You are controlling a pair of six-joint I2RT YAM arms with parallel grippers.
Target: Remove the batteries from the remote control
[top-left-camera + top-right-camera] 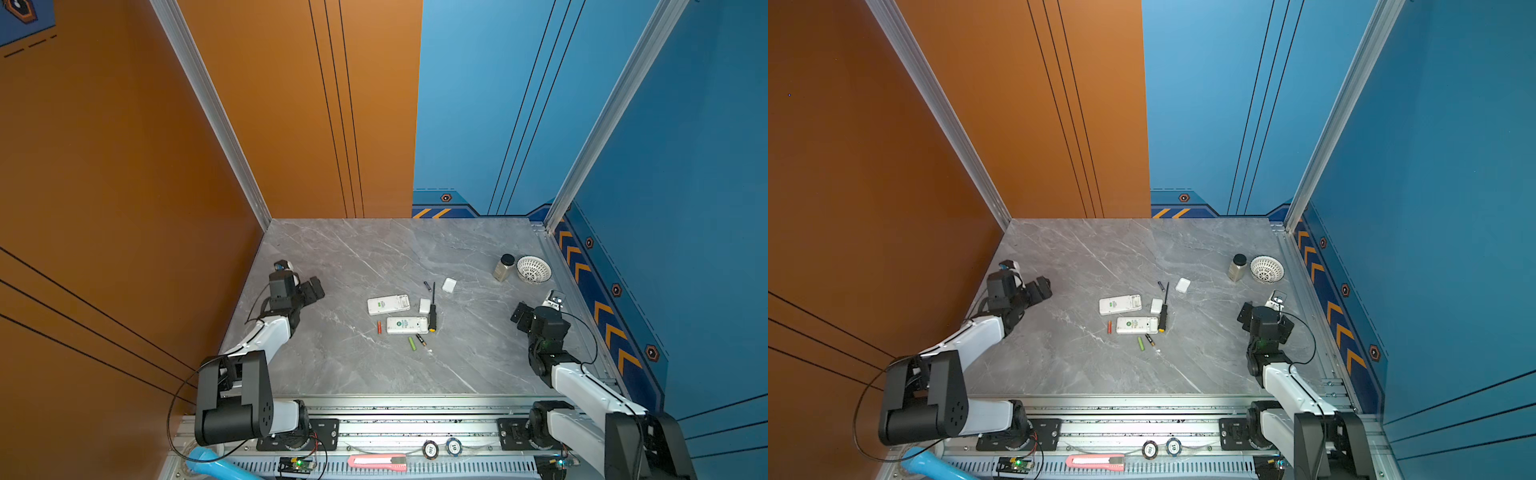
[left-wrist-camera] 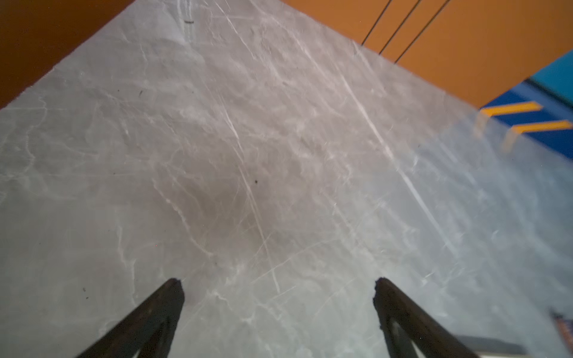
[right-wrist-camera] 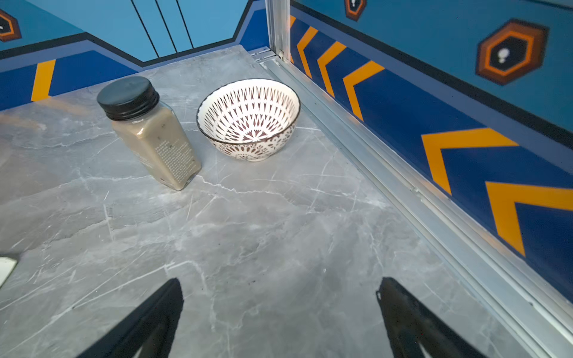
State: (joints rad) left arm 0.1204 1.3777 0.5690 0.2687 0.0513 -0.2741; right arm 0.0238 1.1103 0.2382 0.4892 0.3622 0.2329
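Two white remote controls [image 1: 388, 304] [image 1: 406, 325] lie mid-table, backs up, seen in both top views [image 1: 1120, 304]. Around them lie loose batteries: a red-orange one [image 1: 379, 327], a lime green one [image 1: 412, 343], a black one with a gold end [image 1: 421, 340] and a dark one [image 1: 427, 285] farther back. My left gripper [image 1: 313, 286] [image 2: 277, 282] hovers open at the table's left, over bare marble. At the right, my right gripper [image 1: 519, 312] [image 3: 279, 282] is open too, with nothing between its fingers. The right wrist view shows no remotes or batteries.
A black-and-yellow screwdriver [image 1: 432, 311] lies beside the remotes, with two white covers [image 1: 424, 306] [image 1: 449, 285] nearby. A black-lidded jar [image 3: 148, 130] and a patterned bowl [image 3: 248, 117] stand at the back right, by the aluminium rail. A pink box cutter [image 1: 377, 462] rests on the front rail.
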